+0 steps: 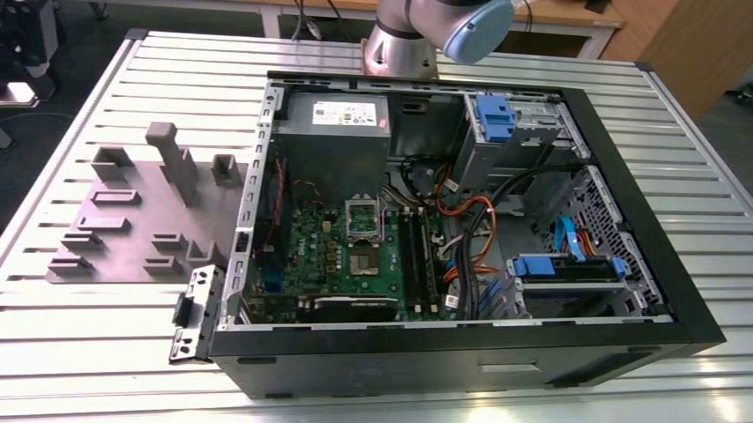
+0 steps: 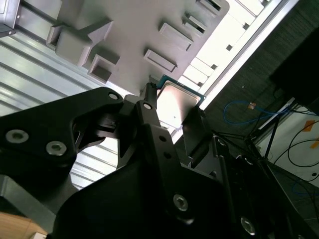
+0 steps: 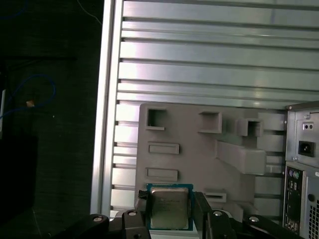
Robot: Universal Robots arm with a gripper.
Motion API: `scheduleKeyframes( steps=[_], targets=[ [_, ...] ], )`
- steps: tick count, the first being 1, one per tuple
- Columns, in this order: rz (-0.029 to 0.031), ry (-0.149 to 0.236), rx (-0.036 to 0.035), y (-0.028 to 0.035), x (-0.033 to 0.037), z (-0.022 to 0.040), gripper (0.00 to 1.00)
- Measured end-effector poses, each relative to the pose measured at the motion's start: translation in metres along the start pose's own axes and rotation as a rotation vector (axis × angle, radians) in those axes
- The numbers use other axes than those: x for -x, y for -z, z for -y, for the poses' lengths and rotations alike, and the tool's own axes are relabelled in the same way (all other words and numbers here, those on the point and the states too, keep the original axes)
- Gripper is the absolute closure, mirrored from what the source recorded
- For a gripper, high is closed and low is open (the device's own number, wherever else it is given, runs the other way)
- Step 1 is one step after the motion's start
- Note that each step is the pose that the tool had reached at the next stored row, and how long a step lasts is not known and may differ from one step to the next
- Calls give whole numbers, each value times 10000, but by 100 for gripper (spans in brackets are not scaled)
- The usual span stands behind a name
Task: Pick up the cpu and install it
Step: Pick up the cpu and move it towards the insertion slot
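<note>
exterior view looks down on the computer case (image 1: 471,361) — both wrist views share the grey plate (image 3: 199,159)

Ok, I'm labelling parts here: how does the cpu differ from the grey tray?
The cpu is a small thin square with a shiny silver top and a teal edge; the tray is a far larger matte grey slab with raised blocks and slots. The cpu sits clamped in the gripper, while the tray lies flat on the slatted table. Both are greyish.
</note>
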State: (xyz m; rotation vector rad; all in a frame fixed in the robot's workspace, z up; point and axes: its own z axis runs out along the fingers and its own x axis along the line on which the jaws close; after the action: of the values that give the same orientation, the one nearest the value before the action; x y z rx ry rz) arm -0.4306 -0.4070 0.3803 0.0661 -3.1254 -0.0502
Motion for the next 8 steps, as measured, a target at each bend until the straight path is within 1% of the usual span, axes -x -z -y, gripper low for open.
scheduleKeyframes(
  steps=[8],
  targets=[
    [1,1,0,0,48,2,55]
  ],
)
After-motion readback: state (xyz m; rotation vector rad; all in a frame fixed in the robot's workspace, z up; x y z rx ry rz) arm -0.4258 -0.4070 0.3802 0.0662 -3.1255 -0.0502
